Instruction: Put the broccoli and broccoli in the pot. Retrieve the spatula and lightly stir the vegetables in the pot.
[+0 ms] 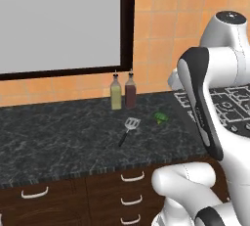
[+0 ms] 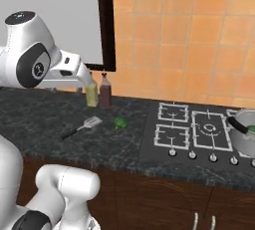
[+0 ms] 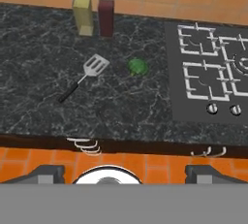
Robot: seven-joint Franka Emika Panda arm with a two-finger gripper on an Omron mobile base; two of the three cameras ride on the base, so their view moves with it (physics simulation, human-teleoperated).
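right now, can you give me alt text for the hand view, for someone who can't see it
Looking down from well above a dark marble counter: a slotted spatula lies beside a single green broccoli floret, apart from it. Behind them, two bottles, one yellow and one dark red, stand against the orange tiled wall, and a gas hob lies to the right.

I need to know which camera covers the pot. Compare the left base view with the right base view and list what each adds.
Left base view alone: the drawer fronts with several pale handles under the counter. Right base view alone: the pot on the far right burner, something green inside it, plus most of the stove. Both share the spatula, the broccoli lying on the counter beside it, and the two bottles by the wall.
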